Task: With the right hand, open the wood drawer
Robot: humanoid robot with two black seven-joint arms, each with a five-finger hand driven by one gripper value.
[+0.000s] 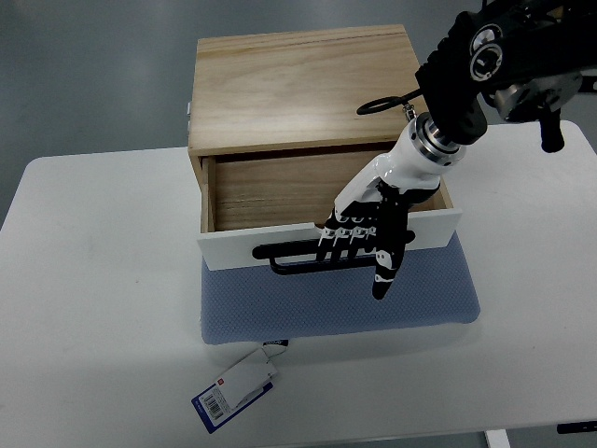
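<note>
White table (93,280), grey floor (84,75) — evenly lit

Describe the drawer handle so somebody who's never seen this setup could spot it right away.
Start at the wooden box on the white table; its drawer is pulled out toward the camera over a blue mat. On the drawer's white front panel sits the black bar handle, with the right hand hooked over it. It is the only dark horizontal bar on that white face.
</note>
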